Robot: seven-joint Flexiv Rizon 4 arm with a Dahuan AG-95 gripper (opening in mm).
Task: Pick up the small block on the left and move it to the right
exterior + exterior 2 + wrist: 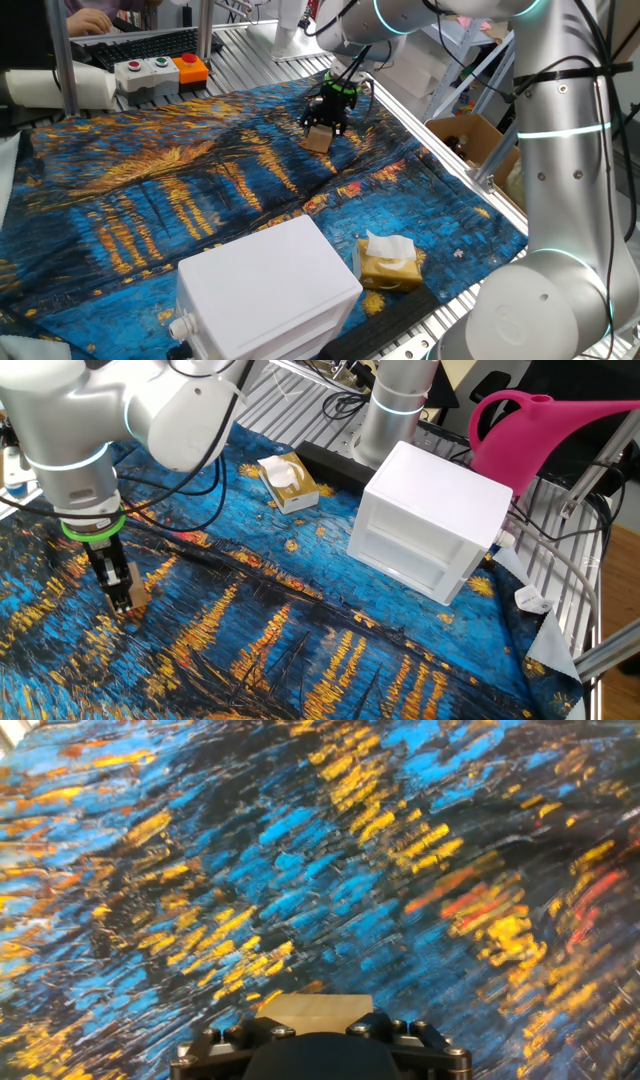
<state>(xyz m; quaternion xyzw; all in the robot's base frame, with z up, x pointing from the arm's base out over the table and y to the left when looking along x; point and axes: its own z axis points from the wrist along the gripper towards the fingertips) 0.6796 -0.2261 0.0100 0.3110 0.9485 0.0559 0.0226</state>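
Gripper [320,134] apparently clamped on small block [318,140] (painted cloth [150,200] beneath)

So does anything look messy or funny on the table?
A little. The blue painted cloth is rumpled, with a raised fold near its middle. The pack has white tissue poking out crookedly. Otherwise it's tidy: the small block sits at the gripper and the white box stands upright.

The gripper [322,128] hung low over the blue-and-gold cloth [150,190], fingers closed around the small block [318,139], with the white box [268,288] well apart from it.
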